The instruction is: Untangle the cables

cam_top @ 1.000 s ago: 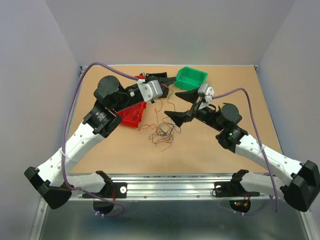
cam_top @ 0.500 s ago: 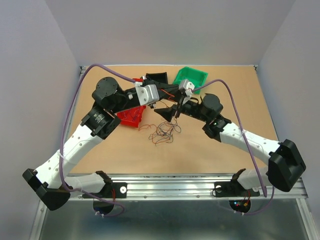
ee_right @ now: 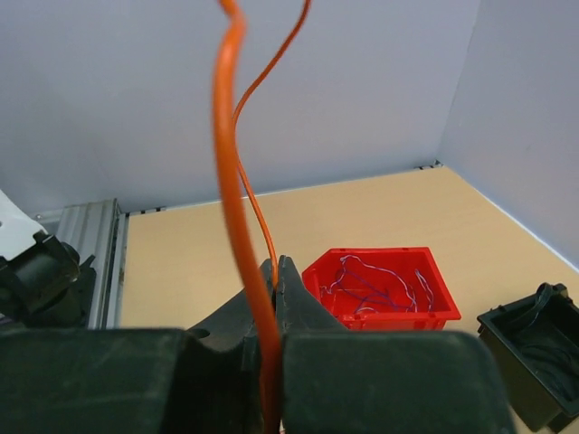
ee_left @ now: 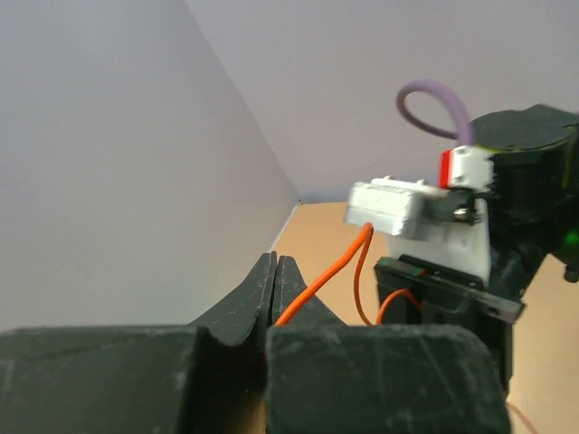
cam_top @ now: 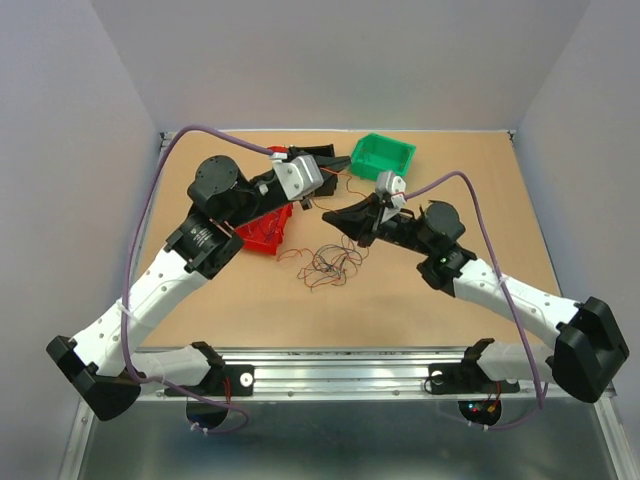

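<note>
The cables [cam_top: 328, 264] lie as a loose tangle of thin dark and reddish wires on the brown table, below both grippers. One orange wire [ee_left: 336, 268] is lifted out of it. My left gripper [ee_left: 275, 263] is shut on it; the wire runs up from between the jaws toward the right arm's wrist. My right gripper [ee_right: 277, 267] is also shut on the orange wire [ee_right: 230, 172], which rises in two strands to the top of that view. From above, the left gripper [cam_top: 337, 161] points right and the right gripper [cam_top: 329, 213] points left, just in front of it.
A red bin [cam_top: 265, 229] holding thin purple wires [ee_right: 375, 287] sits under the left arm. A black bin [cam_top: 314, 152] and a green bin [cam_top: 383, 155] stand at the back of the table. Grey walls enclose the table on three sides.
My right gripper has gone from wide open to shut on the orange wire, after swinging in toward the left gripper. The left gripper stayed shut and in about the same place.
</note>
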{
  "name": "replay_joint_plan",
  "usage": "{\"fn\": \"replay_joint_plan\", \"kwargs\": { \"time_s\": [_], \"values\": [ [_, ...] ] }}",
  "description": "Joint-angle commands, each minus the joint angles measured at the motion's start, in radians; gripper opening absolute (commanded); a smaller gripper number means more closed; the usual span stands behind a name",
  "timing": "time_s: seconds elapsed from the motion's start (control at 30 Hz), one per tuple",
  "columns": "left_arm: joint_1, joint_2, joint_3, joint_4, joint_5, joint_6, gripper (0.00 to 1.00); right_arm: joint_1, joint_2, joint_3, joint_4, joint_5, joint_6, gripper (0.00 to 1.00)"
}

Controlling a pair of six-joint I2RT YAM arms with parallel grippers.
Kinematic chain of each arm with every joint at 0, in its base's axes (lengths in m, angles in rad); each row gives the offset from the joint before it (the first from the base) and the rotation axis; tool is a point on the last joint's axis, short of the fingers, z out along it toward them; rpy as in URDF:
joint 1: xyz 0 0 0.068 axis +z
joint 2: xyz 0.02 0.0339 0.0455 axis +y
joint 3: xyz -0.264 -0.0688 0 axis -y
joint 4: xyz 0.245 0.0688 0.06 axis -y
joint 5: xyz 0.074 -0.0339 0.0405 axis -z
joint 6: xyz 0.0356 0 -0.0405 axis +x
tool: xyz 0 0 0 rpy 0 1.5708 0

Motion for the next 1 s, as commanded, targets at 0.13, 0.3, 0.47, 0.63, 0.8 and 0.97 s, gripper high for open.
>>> {"fn": "replay_joint_plan", "kwargs": {
  "time_s": [0.13, 0.3, 0.47, 0.63, 0.8, 0.97],
  "values": [
    [0.07, 0.034, 0.005, 0.108, -0.121, -0.088, 0.0, -0.001, -0.111, -0.111, 0.07, 0.033, 0.001, 0.03],
    [0.192, 0.065, 0.023, 0.163, -0.036, -0.265, 0.0, -0.001, -0.144, -0.156, 0.073, 0.062, -0.011, 0.06],
    [0.297, 0.103, 0.034, 0.173, 0.016, -0.398, 0.0, 0.001, -0.155, -0.179, 0.079, 0.074, -0.015, 0.01],
    [0.367, 0.152, 0.049, 0.153, 0.002, -0.483, 0.0, -0.001, -0.184, -0.209, 0.082, 0.122, -0.022, 0.01],
    [0.436, 0.203, 0.04, 0.169, 0.059, -0.562, 0.0, -0.001, -0.23, -0.251, 0.085, 0.165, -0.025, 0.01],
    [0.479, 0.298, 0.035, 0.174, 0.113, -0.625, 0.0, -0.001, -0.259, -0.265, 0.084, 0.225, -0.022, 0.01]
  ]
}}
